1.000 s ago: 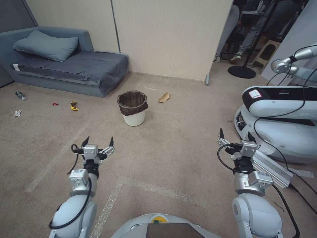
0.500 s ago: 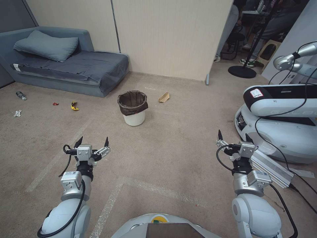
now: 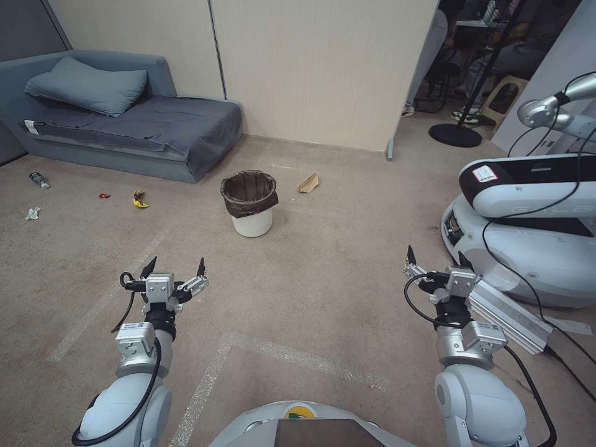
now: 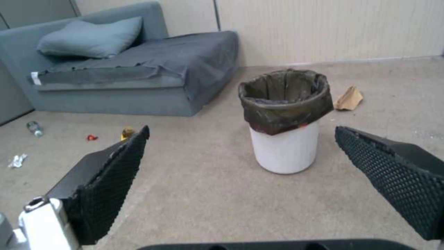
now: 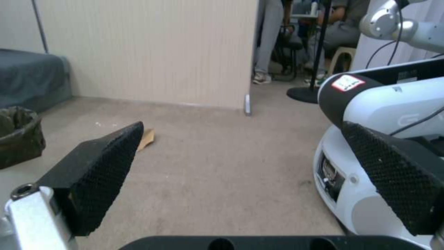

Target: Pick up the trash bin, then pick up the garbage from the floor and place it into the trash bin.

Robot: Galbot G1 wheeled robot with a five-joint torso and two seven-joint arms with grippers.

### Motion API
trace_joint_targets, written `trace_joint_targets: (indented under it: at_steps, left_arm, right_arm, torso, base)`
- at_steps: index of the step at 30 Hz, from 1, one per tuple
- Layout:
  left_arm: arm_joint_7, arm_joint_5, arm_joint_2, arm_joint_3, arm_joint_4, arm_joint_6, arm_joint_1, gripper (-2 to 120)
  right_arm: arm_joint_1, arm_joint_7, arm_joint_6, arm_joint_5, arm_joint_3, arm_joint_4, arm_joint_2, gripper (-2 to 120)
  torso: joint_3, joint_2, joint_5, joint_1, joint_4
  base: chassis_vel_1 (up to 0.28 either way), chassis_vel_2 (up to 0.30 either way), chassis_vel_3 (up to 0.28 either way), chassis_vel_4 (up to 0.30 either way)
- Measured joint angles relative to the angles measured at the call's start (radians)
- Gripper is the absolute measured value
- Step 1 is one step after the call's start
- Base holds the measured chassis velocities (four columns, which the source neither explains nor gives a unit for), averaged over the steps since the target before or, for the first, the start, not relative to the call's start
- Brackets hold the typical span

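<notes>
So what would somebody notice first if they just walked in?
Probably the bin, standing alone mid-carpet with a dark bag folded over its rim. Then the left gripper and right gripper, both open and empty, held over the floor short of it. Litter lies by the sofa.

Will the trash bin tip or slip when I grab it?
The trash bin looks like light plastic, standing upright on carpet, so a sideways nudge could tip it. The loose bag over its rim may slide under the fingers.
</notes>
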Motion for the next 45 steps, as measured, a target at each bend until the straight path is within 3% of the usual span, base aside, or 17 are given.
trace_joint_targets:
  at_steps: [45]
  left_arm:
    - [0.01, -0.015, -0.001, -0.023, -0.005, -0.012, 0.011, 100]
  right_arm:
    - [-0.008, 0.011, 0.019, -0.045, -0.013, -0.01, -0.001, 100]
  torso:
    - [0.0, 0.0, -0.0001, 0.0, 0.0002]
  base:
    - [-0.162, 0.163, 0.158, -0.162]
